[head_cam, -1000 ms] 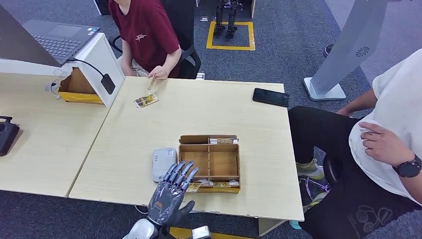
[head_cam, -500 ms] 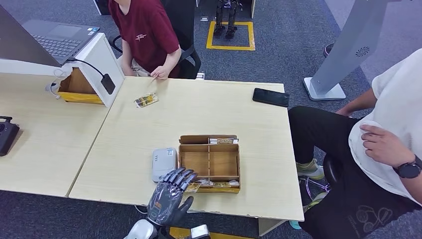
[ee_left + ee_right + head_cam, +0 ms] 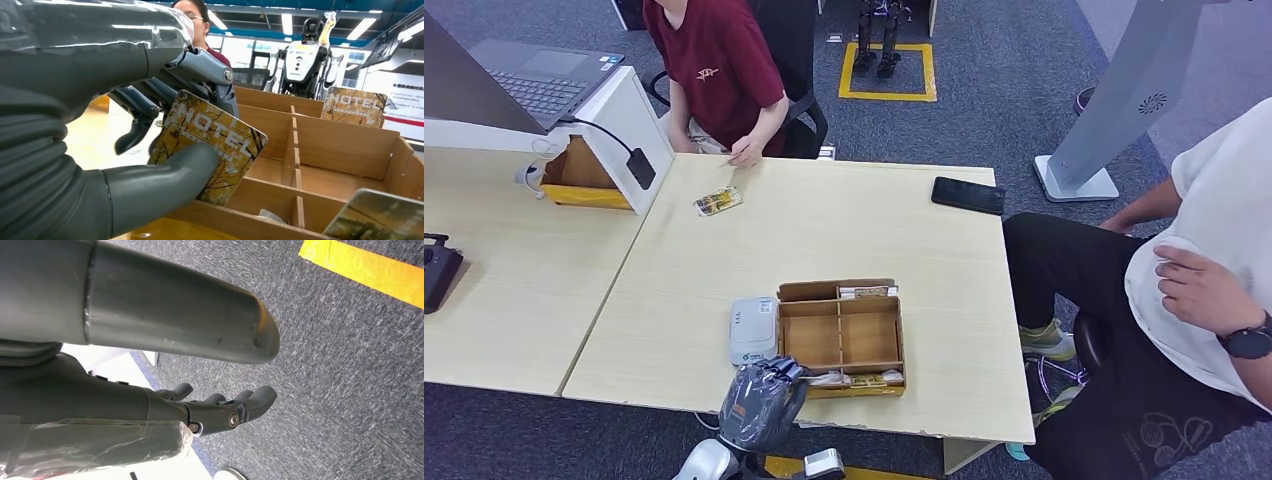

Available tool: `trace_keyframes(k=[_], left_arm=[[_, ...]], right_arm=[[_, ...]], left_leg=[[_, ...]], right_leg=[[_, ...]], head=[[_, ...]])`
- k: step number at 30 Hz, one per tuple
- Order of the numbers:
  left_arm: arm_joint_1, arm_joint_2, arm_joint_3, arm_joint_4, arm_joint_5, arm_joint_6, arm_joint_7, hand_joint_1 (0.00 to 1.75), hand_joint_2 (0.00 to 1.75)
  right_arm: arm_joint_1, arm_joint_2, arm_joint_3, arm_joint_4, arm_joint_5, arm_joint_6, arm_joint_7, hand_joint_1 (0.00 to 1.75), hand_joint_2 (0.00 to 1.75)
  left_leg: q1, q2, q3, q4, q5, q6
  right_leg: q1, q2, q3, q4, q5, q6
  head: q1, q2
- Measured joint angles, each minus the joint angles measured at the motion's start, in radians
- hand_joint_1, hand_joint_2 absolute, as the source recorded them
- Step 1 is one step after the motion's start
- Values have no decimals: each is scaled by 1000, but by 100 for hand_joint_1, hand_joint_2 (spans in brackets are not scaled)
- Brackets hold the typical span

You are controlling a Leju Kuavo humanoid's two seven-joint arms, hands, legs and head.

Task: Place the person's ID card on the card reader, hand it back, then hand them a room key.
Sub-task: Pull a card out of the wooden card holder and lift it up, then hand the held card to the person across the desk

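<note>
Left robot hand [image 3: 165,150] pinches a HOTEL room key card [image 3: 207,145] between thumb and fingers, just above the near row of the wooden divider tray [image 3: 842,335], pulling 1 for the handover. Right robot hand [image 3: 220,407] hangs by the floor, fingers loosely curled, holding nothing. Card reader [image 3: 753,331] sits touching the tray's side. The card [image 3: 718,203] near the red-shirted person [image 3: 719,70] at the bench's [image 3: 824,230] far edge looks like the returned ID.

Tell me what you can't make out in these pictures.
- Left hand, head view: its back hides the key card it grips.
- ID card, head view: too small to read.
- Box, left wrist view: near compartment partly behind the hand and card.
- Right hand, right wrist view: fingers partly hidden behind the arm; it hangs over carpet, holding nothing visible.
- Seated person, head view: cut by the edge.
</note>
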Motion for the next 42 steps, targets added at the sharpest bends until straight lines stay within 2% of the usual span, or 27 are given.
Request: trace_keyframes(k=[10, 19, 23, 26, 30, 35, 38, 42], left_arm=[[-3, 6, 0, -24, 149, -2, -75, 175, 175], [-46, 83, 3, -232, 220, -30, -83, 175, 175], [-93, 108, 11, -288, 226, -47, -67, 175, 175], [-176, 110, 32, -288, 226, -87, -20, 175, 175], [-336, 100, 86, -186, 194, -117, 55, 175, 175], [-519, 80, 164, 58, 157, -106, 95, 171, 175], [-581, 72, 197, 173, 155, -94, 100, 164, 175], [-618, 67, 230, 274, 156, -77, 106, 161, 175]], right_arm=[[0, 0, 0, 0, 0, 0, 0, 0, 0], [1, 0, -2, 0, 0, 0, -2, 0, 0], [1, 0, -2, 0, 0, 3, 3, 0, 0], [0, 0, 3, 0, 0, 10, 4, 0, 0], [-5, 0, 32, 0, 0, 16, -9, 0, 0], [-17, 0, 69, 0, 0, 25, -7, 0, 0], [-20, -1, 82, 0, 0, 32, -1, 0, 0], [-19, -4, 94, 0, 0, 33, 6, 0, 0]], left_leg=[[0, 0, 0, 0, 0, 0], [0, 0, 0, 0, 0, 0], [0, -1, 0, 0, 1, 0], [0, -2, 0, 0, 2, 0], [0, -3, 0, 0, 4, 0], [0, -2, 0, 0, 6, -1], [0, -2, -1, 0, 6, -1], [0, -2, -1, 0, 6, -1]], right_leg=[[0, 0, 0, 0, 0, 0], [0, 0, 0, 0, 0, 0], [0, 0, 0, 0, 0, 0], [0, -1, 0, 0, 1, 0], [0, -2, 0, 0, 4, 0], [0, -1, 0, 0, 5, -1], [0, -1, -1, 1, 5, -1], [0, 0, -1, 0, 5, -1]], head=[[0, 0], [0, 0], [0, 0], [0, 0], [0, 0], [0, 0], [0, 0], [0, 0]])
